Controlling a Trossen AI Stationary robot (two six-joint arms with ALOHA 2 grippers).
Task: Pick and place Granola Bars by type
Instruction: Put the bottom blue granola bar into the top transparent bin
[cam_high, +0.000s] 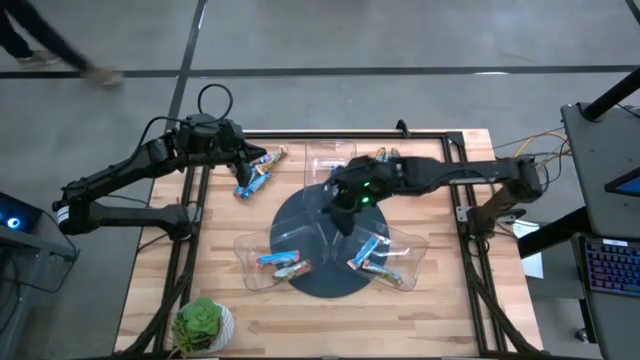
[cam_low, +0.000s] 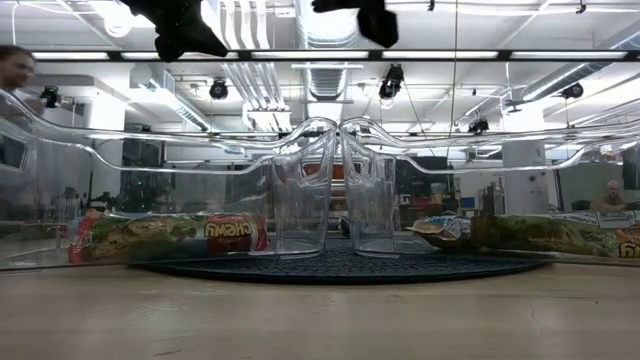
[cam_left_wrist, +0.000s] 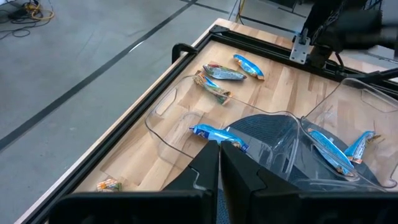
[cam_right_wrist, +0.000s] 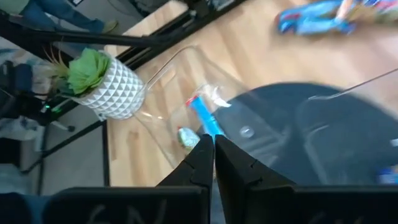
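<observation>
Granola bars in blue and tan wrappers lie in clear trays on a dark round mat (cam_high: 330, 240). A blue bar (cam_right_wrist: 203, 116) and a tan one (cam_right_wrist: 186, 137) lie in the near-left tray (cam_high: 262, 275). My right gripper (cam_right_wrist: 213, 144) hangs shut and empty above the mat's middle (cam_high: 345, 205); that blue bar shows just past its fingertips. Other bars (cam_high: 375, 262) lie in the near-right tray. My left gripper (cam_left_wrist: 219, 148) waits shut and empty, high over the table's far left (cam_high: 243, 165), above loose bars (cam_high: 255, 178). One blue bar (cam_left_wrist: 216, 132) lies in the far tray (cam_left_wrist: 163, 109).
Three loose bars (cam_left_wrist: 225, 74) lie on the wood near the far edge, beside the right arm (cam_high: 450, 175). A potted plant in a white pot (cam_high: 203, 325) stands at the near left corner. A black frame (cam_high: 470, 215) runs round the table. The near middle of the wood lies bare.
</observation>
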